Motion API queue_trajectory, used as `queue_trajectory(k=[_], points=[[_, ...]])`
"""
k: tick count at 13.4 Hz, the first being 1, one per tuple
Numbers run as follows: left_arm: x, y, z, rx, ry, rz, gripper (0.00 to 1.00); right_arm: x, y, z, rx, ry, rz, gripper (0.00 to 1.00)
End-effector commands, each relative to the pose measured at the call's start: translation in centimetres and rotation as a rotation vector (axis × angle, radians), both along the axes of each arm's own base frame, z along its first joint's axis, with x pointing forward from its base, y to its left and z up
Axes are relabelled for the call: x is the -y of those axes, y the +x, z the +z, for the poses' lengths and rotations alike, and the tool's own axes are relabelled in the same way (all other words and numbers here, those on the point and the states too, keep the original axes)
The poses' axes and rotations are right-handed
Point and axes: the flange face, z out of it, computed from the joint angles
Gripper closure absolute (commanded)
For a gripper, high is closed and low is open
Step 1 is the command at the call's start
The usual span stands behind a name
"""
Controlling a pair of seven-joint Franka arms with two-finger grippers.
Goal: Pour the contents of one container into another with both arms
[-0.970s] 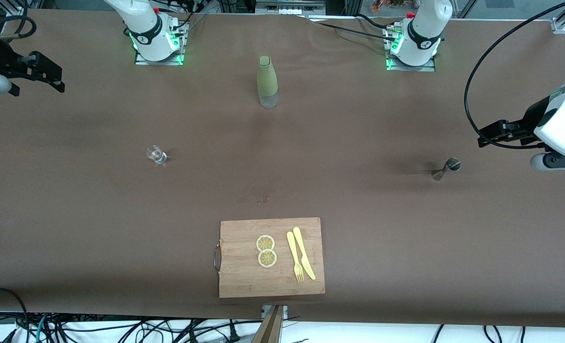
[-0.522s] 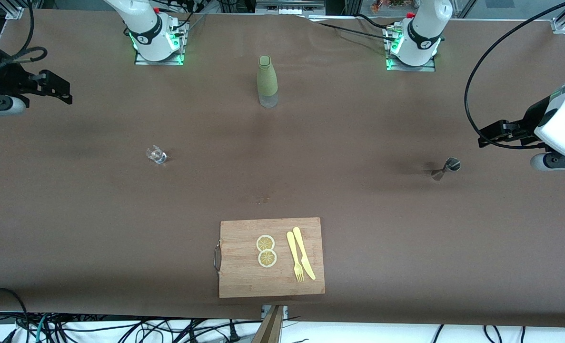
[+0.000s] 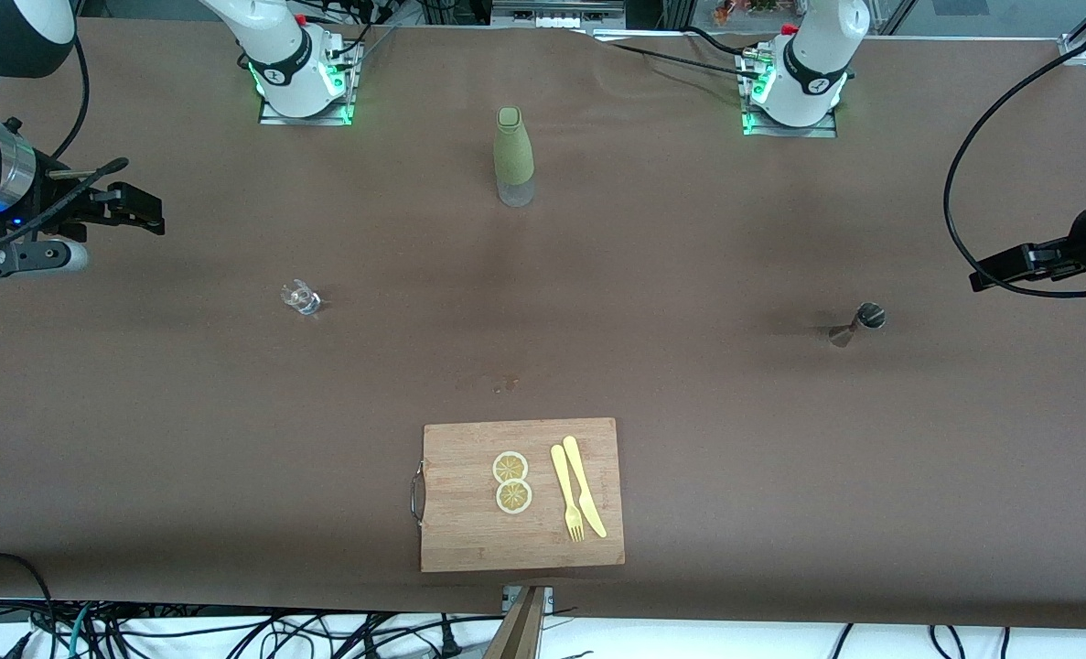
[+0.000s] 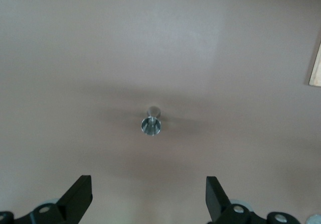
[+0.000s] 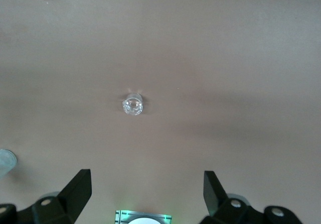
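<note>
a small clear glass [image 3: 300, 297] is seen at the middle left of the front frame, on the brown table [image 3: 689, 412], and a small steel jigger [image 3: 858, 322] at the middle right; both stand upright and well apart. a green bottle [image 3: 514, 156] stands at the upper centre, and a board [image 3: 469, 540] with lemon slices [image 3: 511, 481] lies at the lower centre. the right gripper [image 3: 145, 210] is held in the air at the left edge of the frame, over bare table toward the glass, its jaws spread wide and empty, as the right wrist view shows around the glass [image 5: 133, 105]. the left gripper [image 3: 995, 270] is held at the right edge, also wide and empty, with the jigger [image 4: 151, 123] centred in the left wrist view. the glass is judged light, hard, slippery and breakable, so it is best taken across its wall with mild force. the jigger is judged light, stiff and smooth, top-heavy on a narrow foot, and is best gripped at its waist so that it can be tipped.
</note>
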Motion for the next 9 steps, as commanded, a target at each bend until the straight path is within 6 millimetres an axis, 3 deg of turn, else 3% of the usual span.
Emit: queue_trajectory(k=[1,5,9], points=[[-0.3,0.4,-0.8,-0.033,-0.035,-0.002,0.0,-0.2,-0.5,1.6,0.013,0.015,-0.02,0.01],[-1.3,1.0,-2.3,-0.055,-0.054,-0.005,0.0,-1.2,-1.9,3.4,0.036,0.033,0.006,0.01],[-5.0,1.4,-5.4,-0.081,-0.161,-0.381,0.0,-1.5,-1.9,3.5,0.037,0.035,0.01,0.01]])
